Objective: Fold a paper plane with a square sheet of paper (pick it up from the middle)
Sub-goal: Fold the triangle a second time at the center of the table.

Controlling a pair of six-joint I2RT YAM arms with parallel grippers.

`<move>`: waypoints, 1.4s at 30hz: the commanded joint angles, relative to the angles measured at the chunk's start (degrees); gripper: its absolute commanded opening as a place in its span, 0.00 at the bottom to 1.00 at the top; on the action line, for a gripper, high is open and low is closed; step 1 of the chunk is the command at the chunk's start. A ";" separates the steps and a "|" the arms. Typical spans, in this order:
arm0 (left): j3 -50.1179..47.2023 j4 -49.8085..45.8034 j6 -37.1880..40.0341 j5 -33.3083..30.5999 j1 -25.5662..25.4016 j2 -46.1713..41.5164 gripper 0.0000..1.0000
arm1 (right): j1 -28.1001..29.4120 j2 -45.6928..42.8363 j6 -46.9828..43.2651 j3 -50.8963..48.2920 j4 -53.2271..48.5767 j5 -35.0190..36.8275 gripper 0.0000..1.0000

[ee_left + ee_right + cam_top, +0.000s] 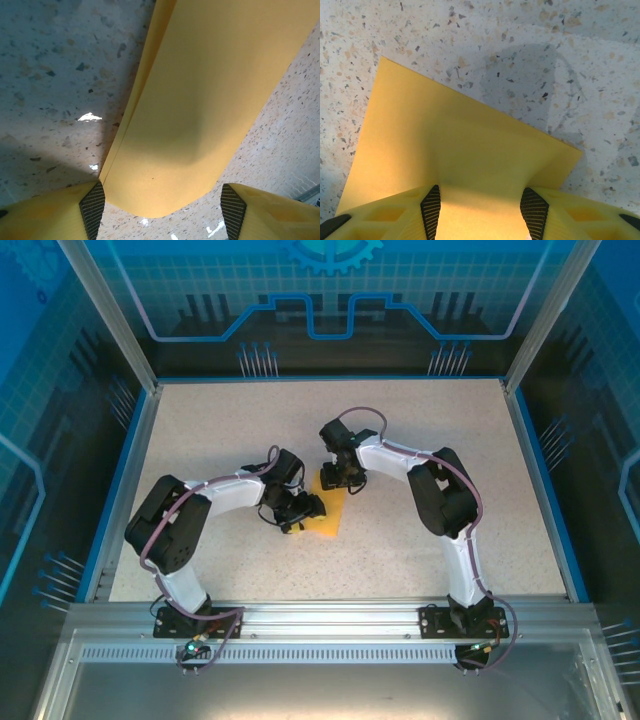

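Right hand (pixel 482 210): jaws about half open, closed across the sheet of paper (pixel 445 145), which bulges up between both pads (pixel 431 210). Left hand (pixel 162 207): jaws wider apart, straddling the paper's bowed, rounded end. One edge touches a pad, but a firm grip cannot be confirmed. In the top view the paper lies on the table (pixel 450 420) at frame centre, long axis running roughly top to bottom.
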 commanded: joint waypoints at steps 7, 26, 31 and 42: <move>1.10 1.32 1.85 -1.17 -1.20 -3.21 0.59 | -0.79 4.24 0.93 -3.66 -1.37 -1.29 0.52; 2.31 -3.36 4.17 -3.42 -1.12 -5.98 0.54 | -0.79 4.24 0.86 -3.71 -1.28 -1.25 0.52; 2.32 -3.84 4.82 -3.34 -1.04 -6.73 0.50 | -0.83 4.16 0.81 -3.75 -1.30 -1.18 0.53; 3.18 -6.64 6.27 -5.19 -1.02 -5.50 0.37 | -0.82 4.23 0.80 -3.69 -1.29 -1.12 0.53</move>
